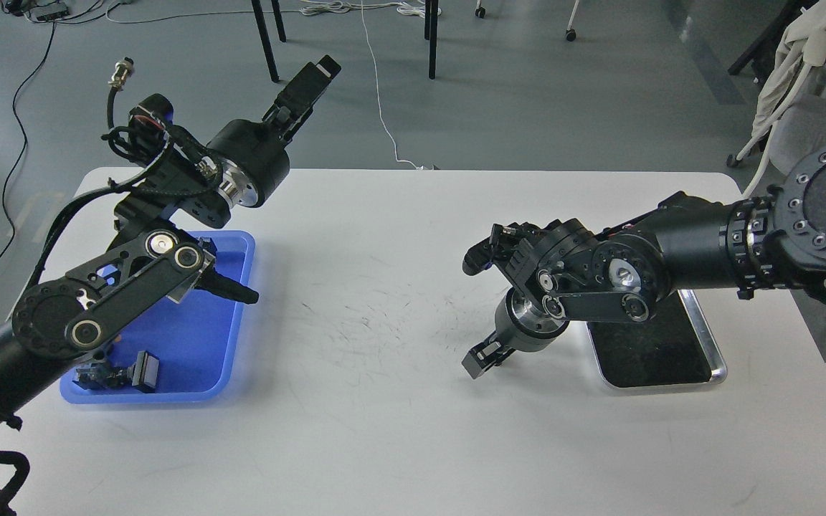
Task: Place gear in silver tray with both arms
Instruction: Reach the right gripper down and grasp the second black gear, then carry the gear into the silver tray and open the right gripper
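Two black arms, two trays and one white table (384,430) were counted. A blue tray (230,362) was seen on the left of the table, a silver tray (707,344) on the right, the two well apart.

In the blue tray a small black part (122,373) was seen at its near left corner. It could not be identified as a gear. The bare dark bottom of the silver tray was visible where the right arm (671,244) did not cover it; nothing was seen lying on that part.

The left gripper (305,86) was raised beyond the far edge of the table, pointing far and right, above and far of the blue tray. Its fingers could not be told apart, so jaw state could not be told.

The right gripper (485,355) was pointed down at the table just left of the silver tray. Only one dark tip was made out; jaw state could not be told. Nothing was seen held by either.
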Robot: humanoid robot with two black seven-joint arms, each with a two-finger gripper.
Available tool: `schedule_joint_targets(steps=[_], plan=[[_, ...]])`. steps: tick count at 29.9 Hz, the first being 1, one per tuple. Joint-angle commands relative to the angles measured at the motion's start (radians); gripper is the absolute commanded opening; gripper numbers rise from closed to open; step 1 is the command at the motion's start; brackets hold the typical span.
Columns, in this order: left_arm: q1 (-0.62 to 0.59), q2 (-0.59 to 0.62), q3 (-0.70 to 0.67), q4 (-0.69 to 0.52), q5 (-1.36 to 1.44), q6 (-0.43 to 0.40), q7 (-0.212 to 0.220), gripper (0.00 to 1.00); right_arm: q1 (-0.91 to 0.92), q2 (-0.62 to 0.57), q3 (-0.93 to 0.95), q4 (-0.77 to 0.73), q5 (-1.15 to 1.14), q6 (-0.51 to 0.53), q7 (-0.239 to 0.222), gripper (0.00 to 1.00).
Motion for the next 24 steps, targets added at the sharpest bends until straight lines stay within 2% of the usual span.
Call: schedule_joint_targets(steps=[1,7,10,14,15,21,24], plan=[[0.0,0.0,0.001,0.002,0.0,0.0,0.0,0.98,-0.003,0.0,0.0,-0.001,-0.001,0.0,0.001,0.68],[0.0,-0.002,0.001,0.002,0.0,0.0,0.0,0.98,-0.003,0.0,-0.011,-0.009,-0.003,0.0,0.001,0.42],[0.0,-0.002,-0.001,0.002,0.0,0.0,0.0,0.98,-0.006,0.0,-0.021,-0.023,-0.003,0.0,0.002,0.37],[0.0,0.001,0.001,0.002,0.0,0.0,0.0,0.98,-0.022,0.0,-0.021,-0.037,-0.003,0.0,0.004,0.06],[0.0,0.003,0.001,0.002,0.0,0.0,0.0,0.98,-0.023,0.0,-0.021,-0.041,-0.003,0.0,0.007,0.02],[0.0,0.003,0.003,0.002,0.0,0.0,0.0,0.98,0.0,0.0,-0.002,-0.038,0.002,0.0,0.019,0.01],[0.0,0.007,0.001,0.003,0.0,0.0,0.0,0.98,0.061,-0.136,0.073,-0.029,0.009,0.0,0.021,0.01]])
